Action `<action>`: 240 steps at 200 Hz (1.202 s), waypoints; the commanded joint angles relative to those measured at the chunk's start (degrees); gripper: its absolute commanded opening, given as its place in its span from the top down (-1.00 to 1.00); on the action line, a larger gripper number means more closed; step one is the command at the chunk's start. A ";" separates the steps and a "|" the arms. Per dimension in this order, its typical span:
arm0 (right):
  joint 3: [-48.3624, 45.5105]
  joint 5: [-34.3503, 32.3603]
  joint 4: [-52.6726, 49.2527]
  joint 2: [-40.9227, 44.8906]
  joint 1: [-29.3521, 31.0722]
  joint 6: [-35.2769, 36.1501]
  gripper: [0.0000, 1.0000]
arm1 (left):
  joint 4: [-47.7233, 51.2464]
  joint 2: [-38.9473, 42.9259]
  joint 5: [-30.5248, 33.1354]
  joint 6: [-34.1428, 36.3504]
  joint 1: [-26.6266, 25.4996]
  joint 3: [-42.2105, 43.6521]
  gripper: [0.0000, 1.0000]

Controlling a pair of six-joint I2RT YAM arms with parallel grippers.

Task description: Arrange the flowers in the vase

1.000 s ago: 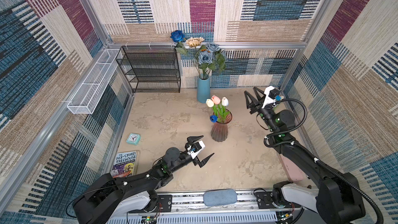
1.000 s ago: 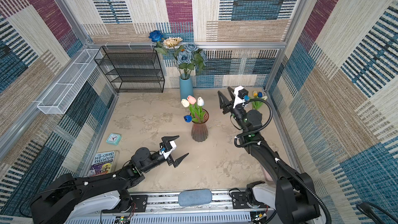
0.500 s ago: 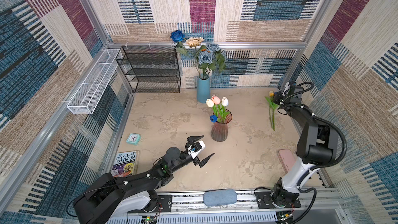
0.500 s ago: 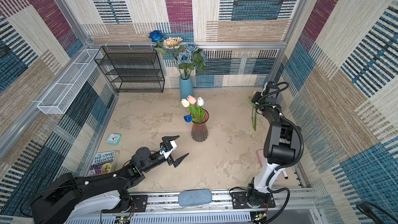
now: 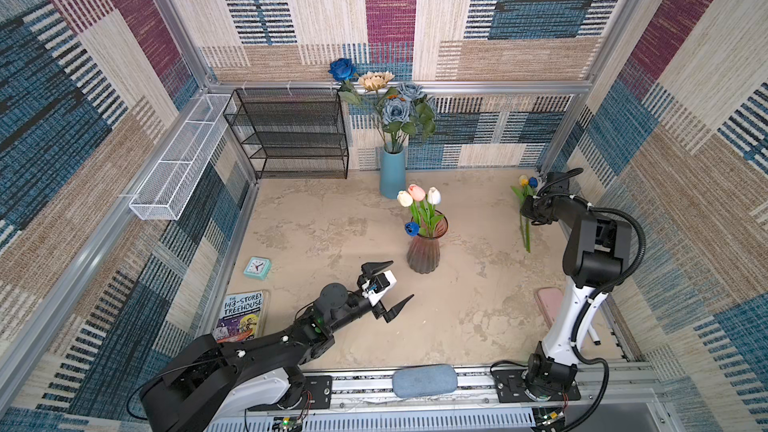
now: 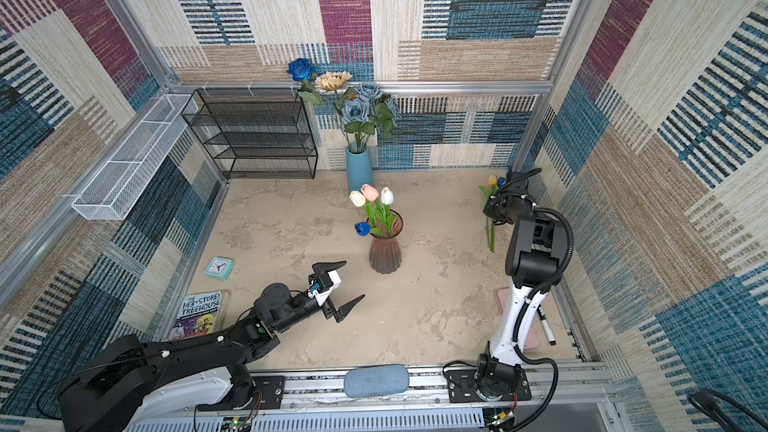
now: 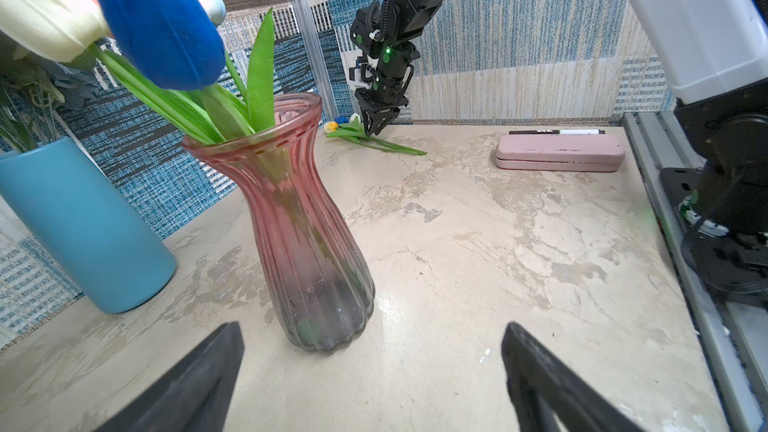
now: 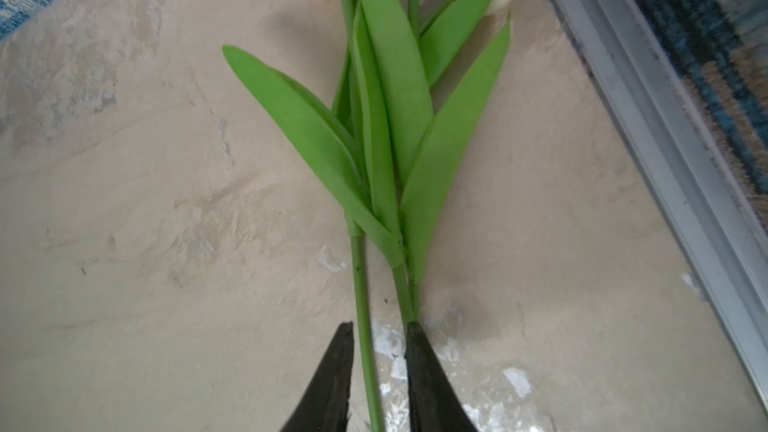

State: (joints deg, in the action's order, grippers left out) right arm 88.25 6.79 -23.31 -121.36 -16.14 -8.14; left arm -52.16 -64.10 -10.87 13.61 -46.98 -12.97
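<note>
Just in front of the pink glass vase (image 5: 423, 249), on its near side, our left end effector (image 5: 403, 279) hovered over the table (image 5: 324, 222), fully released and touching nothing. In the vase itself stood four tulips (image 5: 417, 197): two white, one pink and a drooping blue one. Well to the right of the vase, slightly behind it, three loose tulips (image 5: 526, 238) lay flat on the table. Our right end effector (image 8: 379, 328) straddled one green stem (image 8: 360, 280) there, jaws narrowed but not clenched, a gap showing on one side. Behind the vase, a blue vase (image 5: 392, 176) held dusty-blue roses (image 5: 395, 112) and a cream sunflower (image 5: 376, 81).
</note>
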 commanded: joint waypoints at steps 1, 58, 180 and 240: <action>-0.55 1.82 0.54 -0.36 0.15 0.54 0.46 | -0.66 -0.24 -0.79 0.64 0.02 -0.48 -1.00; 1.32 0.79 0.06 -3.24 0.68 0.41 0.46 | -0.57 -0.21 -0.88 0.64 0.02 -0.56 -1.00; 4.24 -0.29 -2.36 -4.21 6.15 1.96 0.95 | -0.48 -0.35 -0.90 0.72 -0.01 -0.57 -1.00; -1.41 4.95 1.79 4.32 7.44 1.34 1.00 | -0.06 -0.33 -0.90 0.82 -0.04 -0.73 -1.00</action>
State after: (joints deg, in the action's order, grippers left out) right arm 89.27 8.62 -24.64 -120.99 -8.64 -6.35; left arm -52.10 -64.47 -10.90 13.61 -47.00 -13.28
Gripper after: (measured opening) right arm 0.050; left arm 0.997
